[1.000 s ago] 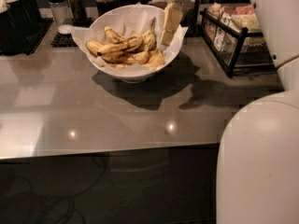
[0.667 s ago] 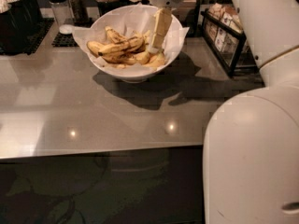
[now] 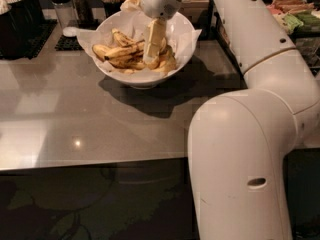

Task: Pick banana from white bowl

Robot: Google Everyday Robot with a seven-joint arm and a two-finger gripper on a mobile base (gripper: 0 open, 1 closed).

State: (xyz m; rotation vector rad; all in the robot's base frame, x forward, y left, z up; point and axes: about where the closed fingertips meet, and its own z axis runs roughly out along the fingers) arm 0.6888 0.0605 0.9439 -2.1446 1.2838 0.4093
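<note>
Filling the right half of view: robot arm (image 3: 250,149), lower end cut off at bottom edge. Grey counter (image 3: 75,114) behind it. Paper-lined white bowl (image 3: 183,34) sits at counter's far side w/ bananas (image 3: 117,51) heaped inside. gripper (image 3: 151,61) down among the bananas, right of centre; whether it grips anything, can't tell, as tip blends w/ fruit.

Bananas (image 3: 120,51): yellow, brown-blotched; several lying flat in a heap; most just left of the gripper (image 3: 151,63), some under its tip
White bowl (image 3: 145,79): round, flaring; lined with crumpled white paper (image 3: 90,34); upright on the counter (image 3: 75,114), directly below the gripper, which reaches down into it
</note>
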